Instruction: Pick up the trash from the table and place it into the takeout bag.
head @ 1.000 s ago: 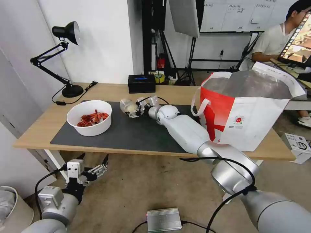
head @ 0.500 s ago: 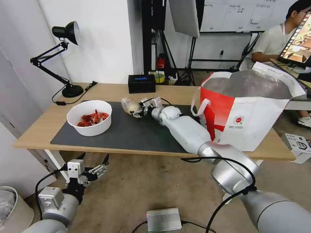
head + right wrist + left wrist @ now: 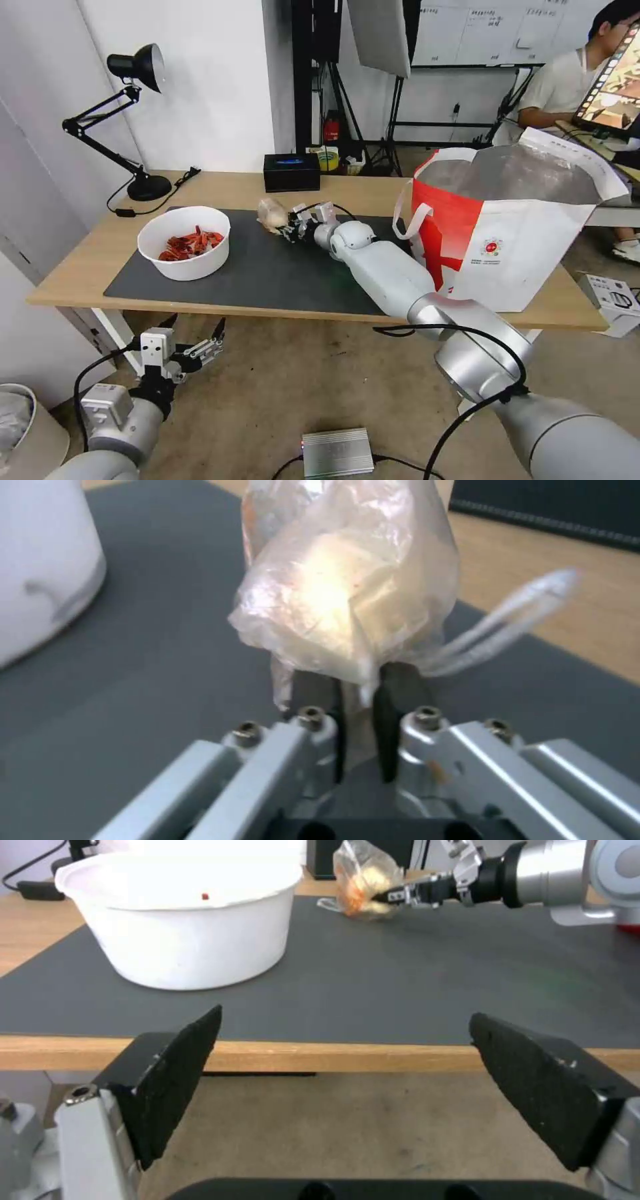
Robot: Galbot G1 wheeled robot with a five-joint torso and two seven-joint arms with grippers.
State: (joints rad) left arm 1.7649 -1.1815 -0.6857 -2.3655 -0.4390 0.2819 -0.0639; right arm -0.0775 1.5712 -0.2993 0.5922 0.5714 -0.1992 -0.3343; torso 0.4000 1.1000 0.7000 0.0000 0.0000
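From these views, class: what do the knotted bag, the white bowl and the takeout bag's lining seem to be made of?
Knotted bag: thin clear plastic film, crinkled and glossy, pinched in the right gripper.
White bowl: probably plastic or coated paper, with smooth matte walls.
Takeout bag lining: silvery, faintly creased, looks like foil; outside looks like coated fabric or plastic.

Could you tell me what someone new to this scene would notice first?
Probably the right gripper, shut on a knotted clear bag with a pale lump, over the far part of the dark mat. Next, the big white-and-red takeout bag standing open at the table's right end, and the white bowl of red scraps on the mat's left.
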